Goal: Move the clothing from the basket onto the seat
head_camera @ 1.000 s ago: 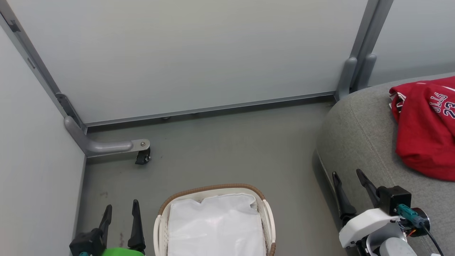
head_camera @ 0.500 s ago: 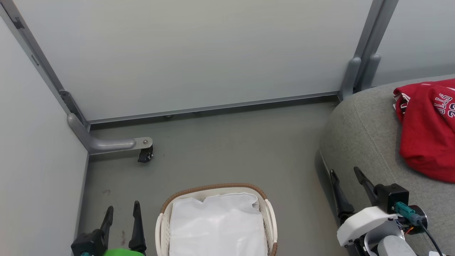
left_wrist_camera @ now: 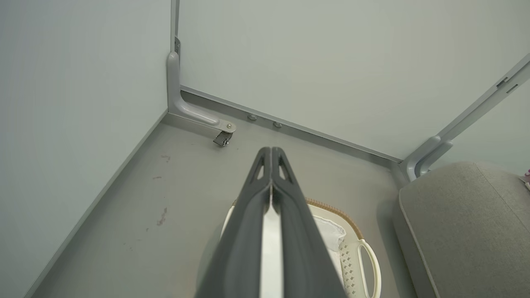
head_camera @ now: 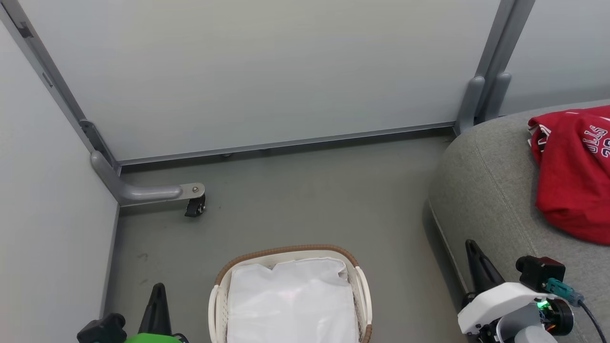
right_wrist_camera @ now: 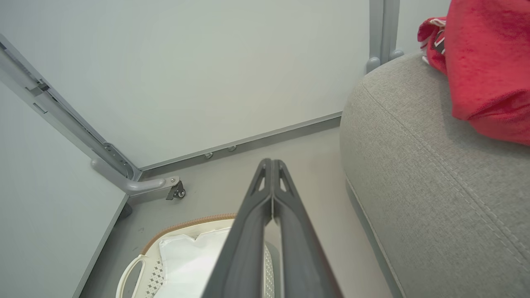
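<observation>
Compared with a second ago, both tools are being seen lower in the head view and closed up: fingers that were spread are now being pressed together. The left tool (head_camera: 158, 293) is being held narrow, tips touching, nothing in it, over the floor (head_camera: 310, 200) just beside the basket (head_camera: 286, 251). The right tool (head_camera: 472, 252) is being held the same way, empty, by the front edge of the seat (head_camera: 486, 190).

The clothing (head_camera: 572, 190) is already being carried by the seat, lying as a red heap well apart from the basket, and only the white liner (head_camera: 290, 300) is being shown inside the basket. Whether both garments are in that heap can't be told.

So the job is being judged pretty much done, and the step in hand is being read as parking the arms. For that to go well, the tools should be kept shut and drawn back slowly, clear of the basket and the seat edge, so nothing is being snagged or dragged off.
</observation>
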Controlling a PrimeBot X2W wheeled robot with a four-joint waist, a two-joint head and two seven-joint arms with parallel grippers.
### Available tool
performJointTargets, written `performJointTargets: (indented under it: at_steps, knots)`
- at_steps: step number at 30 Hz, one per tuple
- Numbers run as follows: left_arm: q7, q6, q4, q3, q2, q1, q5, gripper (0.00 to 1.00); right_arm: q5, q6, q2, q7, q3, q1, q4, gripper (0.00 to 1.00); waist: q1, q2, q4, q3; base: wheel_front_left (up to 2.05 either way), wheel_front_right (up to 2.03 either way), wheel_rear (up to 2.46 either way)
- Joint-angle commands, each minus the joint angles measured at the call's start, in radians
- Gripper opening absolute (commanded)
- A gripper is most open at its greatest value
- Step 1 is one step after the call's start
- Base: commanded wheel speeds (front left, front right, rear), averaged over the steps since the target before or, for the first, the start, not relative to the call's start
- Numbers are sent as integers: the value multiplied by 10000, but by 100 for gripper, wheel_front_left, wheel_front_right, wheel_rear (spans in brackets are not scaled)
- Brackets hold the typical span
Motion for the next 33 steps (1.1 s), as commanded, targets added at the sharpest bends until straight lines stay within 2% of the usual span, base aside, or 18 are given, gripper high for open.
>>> performJointTargets:
  at_steps: [1, 33]
  knots:
    - [100, -69, -213, 99, 22, -291, -414, 0, 485, -1, -42, 84, -69, -156, -251, 0, 1, 0, 2, 3, 0, 0, 0]
    - [1337, -279, -602, 707, 40, -851, -4718, 0, 5232, -5, -75, 1290, -529, -110, -899, 0, 1, 0, 35, 64, 0, 0, 0]
